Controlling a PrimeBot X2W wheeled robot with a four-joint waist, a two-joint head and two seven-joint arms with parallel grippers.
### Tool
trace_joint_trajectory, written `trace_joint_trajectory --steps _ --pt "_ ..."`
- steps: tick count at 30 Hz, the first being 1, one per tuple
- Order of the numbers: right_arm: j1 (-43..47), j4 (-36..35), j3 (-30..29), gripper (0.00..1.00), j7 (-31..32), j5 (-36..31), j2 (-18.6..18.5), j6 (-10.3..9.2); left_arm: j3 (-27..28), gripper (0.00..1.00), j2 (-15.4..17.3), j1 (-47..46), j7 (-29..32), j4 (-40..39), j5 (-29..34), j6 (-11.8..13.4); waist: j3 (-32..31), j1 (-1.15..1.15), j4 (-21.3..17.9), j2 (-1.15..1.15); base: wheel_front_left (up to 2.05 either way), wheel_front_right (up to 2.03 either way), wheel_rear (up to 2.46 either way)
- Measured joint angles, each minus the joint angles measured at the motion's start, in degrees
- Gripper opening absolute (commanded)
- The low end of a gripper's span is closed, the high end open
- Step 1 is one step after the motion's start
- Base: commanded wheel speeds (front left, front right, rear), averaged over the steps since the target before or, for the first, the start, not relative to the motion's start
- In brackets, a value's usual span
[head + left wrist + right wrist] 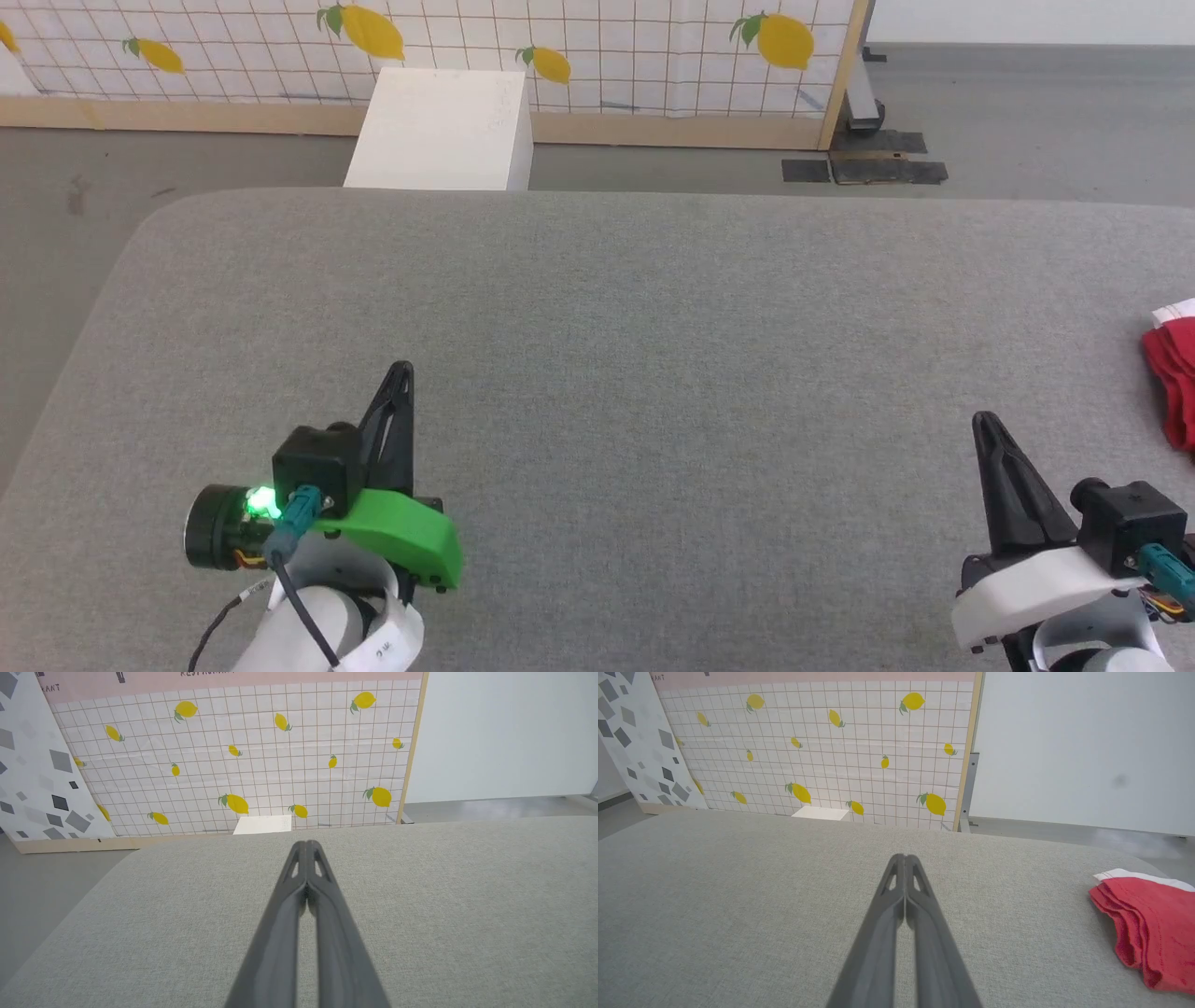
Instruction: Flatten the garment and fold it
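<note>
Left hand (401, 371) and right hand (986, 422) both closed, empty — garment (1178, 378) apart, to the right hand's right.

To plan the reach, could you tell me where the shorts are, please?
The shorts lie bunched on the table at the head view's right edge, just beyond and right of the right pincer.

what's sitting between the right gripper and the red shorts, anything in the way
Nothing visible. The red shorts lie bunched on the grey surface, off to the right of the right gripper, whose jaws are shut. Only bare surface shows between them.
</note>
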Motion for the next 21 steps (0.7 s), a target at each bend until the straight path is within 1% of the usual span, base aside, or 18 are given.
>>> trace_joint_trajectory --steps 21 --pt "-0.63 0.44 1.16 0.00 1.26 -0.94 0.34 0.00 7.27 0.00 -4.82 2.76 2.01 -0.20 5.91 -4.25 -0.87 0.00 -0.51 0.00 0.00 0.00 0.00"
